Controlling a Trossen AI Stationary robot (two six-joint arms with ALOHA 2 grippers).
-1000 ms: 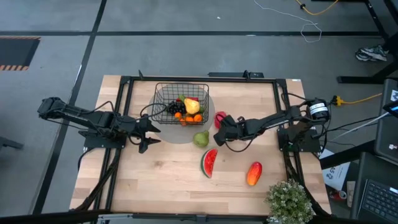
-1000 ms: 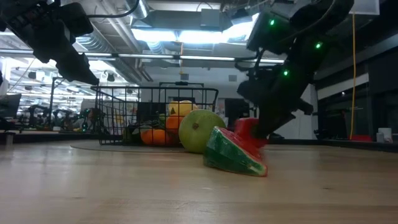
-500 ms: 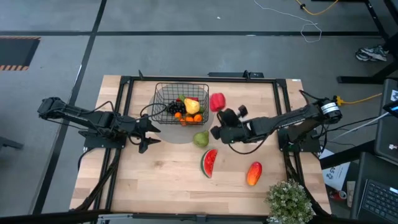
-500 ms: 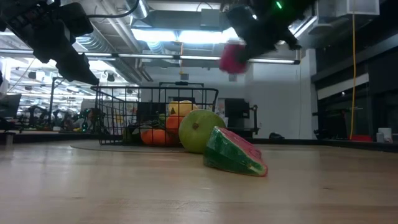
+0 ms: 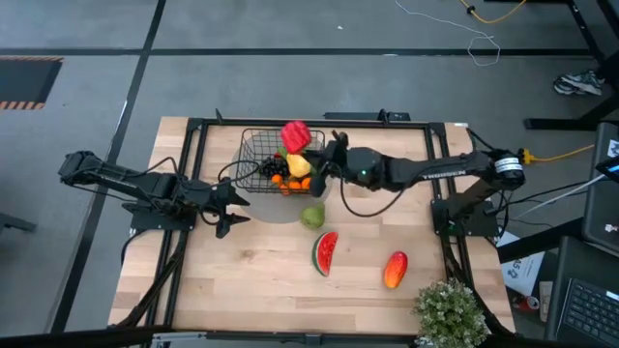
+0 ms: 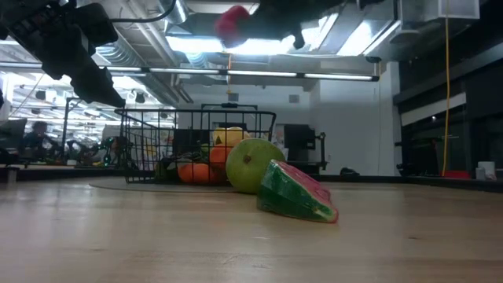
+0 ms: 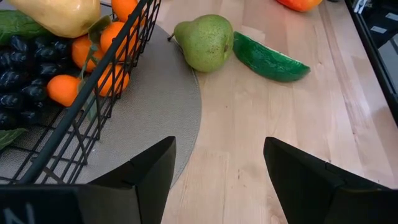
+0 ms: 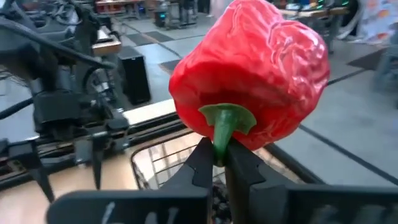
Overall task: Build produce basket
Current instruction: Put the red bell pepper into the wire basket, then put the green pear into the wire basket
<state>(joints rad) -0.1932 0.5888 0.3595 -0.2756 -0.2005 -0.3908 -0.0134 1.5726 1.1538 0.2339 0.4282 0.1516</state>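
In my low view the right gripper is cut off by the top edge; only part of it and the blurred red pepper point(image 6: 233, 21) show. The pear point(image 6: 254, 165) and watermelon point(image 6: 297, 191) hide part of the basket point(image 6: 145, 149). The left wrist view crops the mango point(image 7: 301, 4) and the basket's contents.

The light wooden surface point(image 5: 251, 271) carries a round grey mat point(image 5: 276, 209), on which the wire basket point(image 5: 259, 153) stands. A green pear point(image 5: 311, 216) lies at the mat's edge. Near it lies a watermelon slice point(image 5: 325, 253), and farther right an orange-red mango point(image 5: 395, 270). A potted plant point(image 5: 448, 311) stands at one corner.
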